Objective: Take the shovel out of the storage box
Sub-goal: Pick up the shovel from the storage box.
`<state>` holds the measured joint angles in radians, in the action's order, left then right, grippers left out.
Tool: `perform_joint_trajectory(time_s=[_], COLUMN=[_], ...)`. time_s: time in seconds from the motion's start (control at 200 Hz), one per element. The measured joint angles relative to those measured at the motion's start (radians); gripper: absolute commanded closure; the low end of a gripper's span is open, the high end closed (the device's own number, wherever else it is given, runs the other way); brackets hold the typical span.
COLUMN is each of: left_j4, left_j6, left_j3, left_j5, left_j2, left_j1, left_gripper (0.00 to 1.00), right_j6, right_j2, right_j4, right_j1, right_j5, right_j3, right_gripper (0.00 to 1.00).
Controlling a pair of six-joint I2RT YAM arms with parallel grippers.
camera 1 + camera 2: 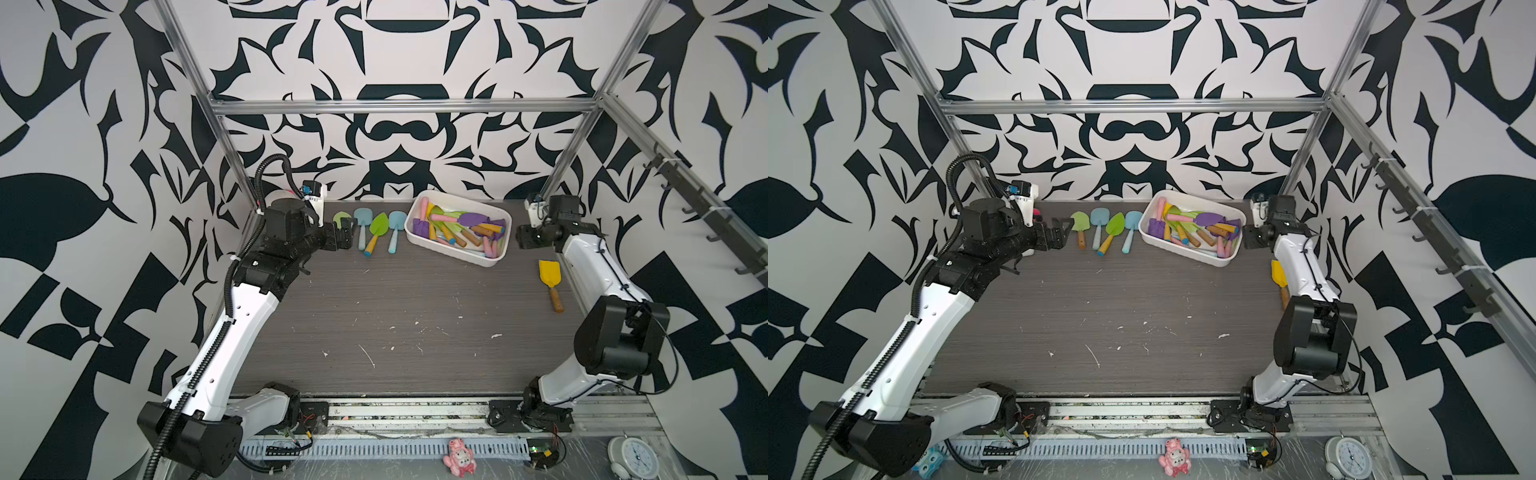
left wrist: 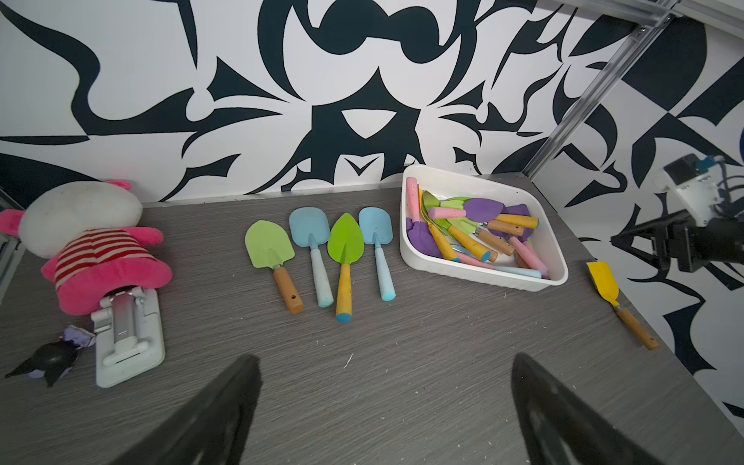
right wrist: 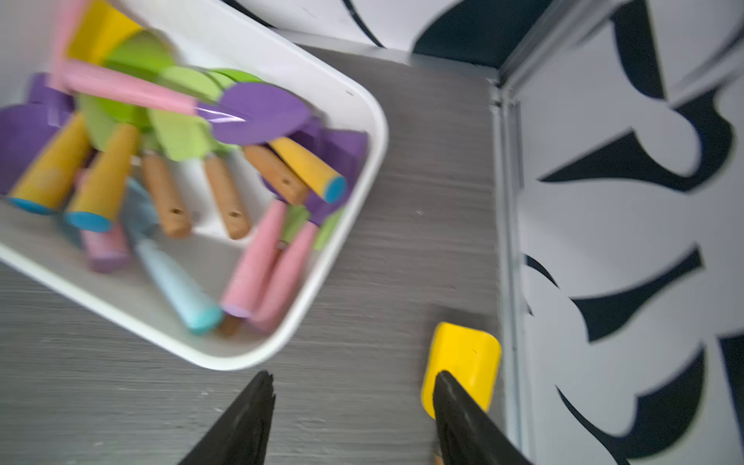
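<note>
Right gripper (image 3: 353,376) hangs released, empty, yellow shovel (image 3: 463,354) on the table (image 3: 402,241) beside it; storage box (image 3: 374,120) just ahead holds tangled shovels (image 3: 257,116). I'd fear lifting one snags neighbours or drags the box. Left gripper (image 2: 385,357) gapes empty.

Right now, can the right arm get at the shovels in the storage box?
Probably yes: the right claw stands open and empty beside the storage box, whose top is uncovered, with bare table between.
</note>
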<state>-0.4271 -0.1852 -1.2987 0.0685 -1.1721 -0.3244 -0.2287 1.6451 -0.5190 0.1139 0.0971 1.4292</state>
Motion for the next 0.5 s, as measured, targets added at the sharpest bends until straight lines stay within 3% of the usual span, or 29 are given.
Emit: perform_joint_trajectory(time_s=[0.205,0.5], left_j4=[0.022,0.025], left_j6=[-0.005,-0.008], left_j3=[0.012,0.047], left_j5=[0.016,0.054], left_j2=[-0.005,-0.008], left_j1=[0.0,0.0], left_gripper=[0.01,0.01], right_j6=[0.055,0.13], right_j2=[0.155,0.494], right_j4=[-0.04,-0.246], right_j1=[-0.105,-0.135], right_j5=[0.037,-0.082], right_j3=[0.161,0.476], right_gripper=[0.42,0.5])
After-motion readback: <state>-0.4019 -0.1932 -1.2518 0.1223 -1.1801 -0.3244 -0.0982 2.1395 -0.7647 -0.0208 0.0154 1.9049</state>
